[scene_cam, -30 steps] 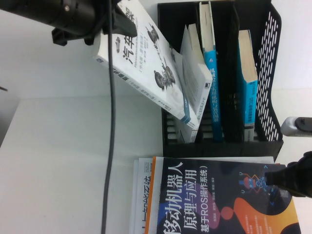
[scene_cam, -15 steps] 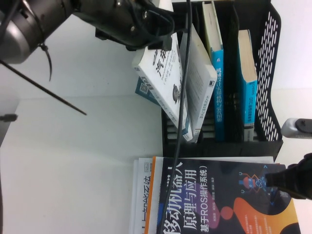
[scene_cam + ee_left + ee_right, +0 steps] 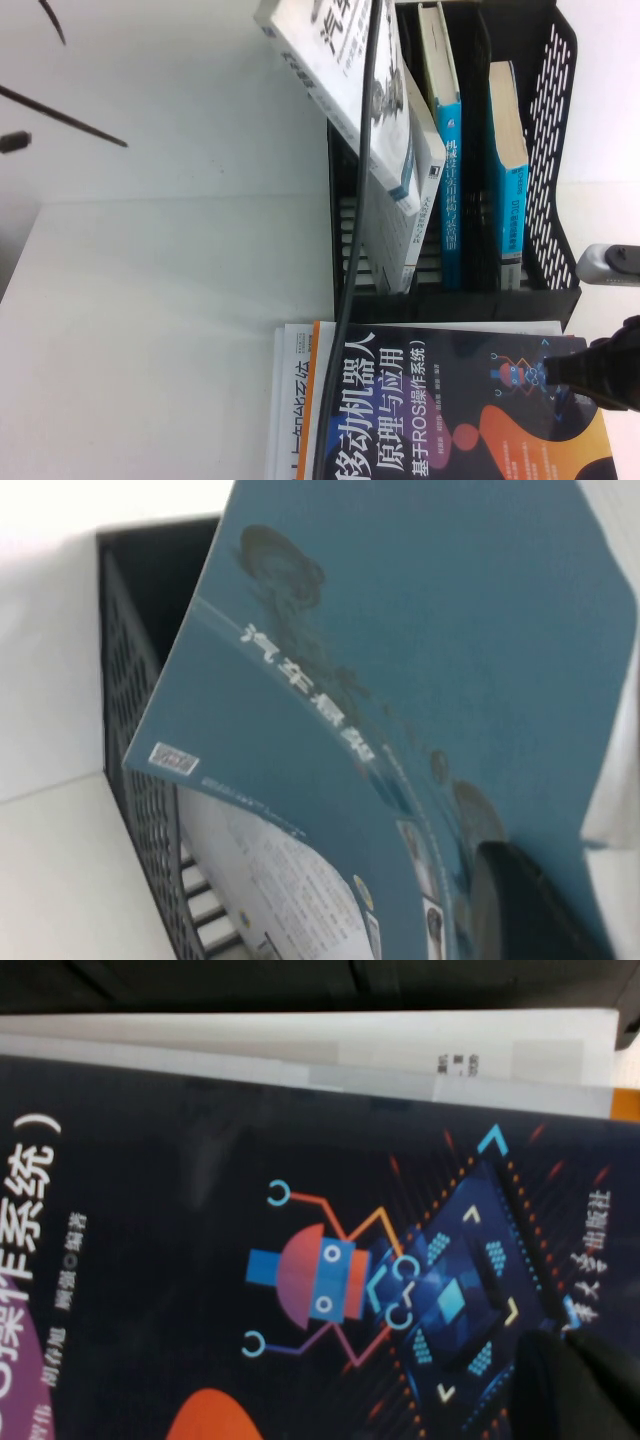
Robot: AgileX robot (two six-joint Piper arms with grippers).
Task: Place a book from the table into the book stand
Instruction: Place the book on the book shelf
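Book: we see the book (image 3: pixel 345 90) tilted, its low end raised above the leftmost slot of the book stand (image 3: pixel 555 150) and its top sticking up past the picture's edge, leaning on a white book (image 3: pixel 405 225) already in there.
Left gripper: it is out of sight from above; in the left wrist view a dark finger (image 3: pixel 530 900) lies against the book's blue back cover (image 3: pixel 400 680), so we think it grips the book, but we cannot tell for sure.
Right gripper: the right gripper (image 3: pixel 600 375) hovers low over the dark robot book (image 3: pixel 450 410) at the near right; its jaws are shut.
Cable: a black cable (image 3: pixel 350 260) hangs down in front of the book and the stand.
What could go wrong: the book could catch on the stand's front wall or jam on the white book, since it goes in slanted. It could tip out to the left (it sits at the open side) if let go too soon. The cable might snag it too.
Count in the stand: four books, with the one going in.
Count on the table (image 3: pixel 150 330): two at least, the dark robot book on a white one (image 3: pixel 290 400).
Stands: one.
Arms seen: one from above.
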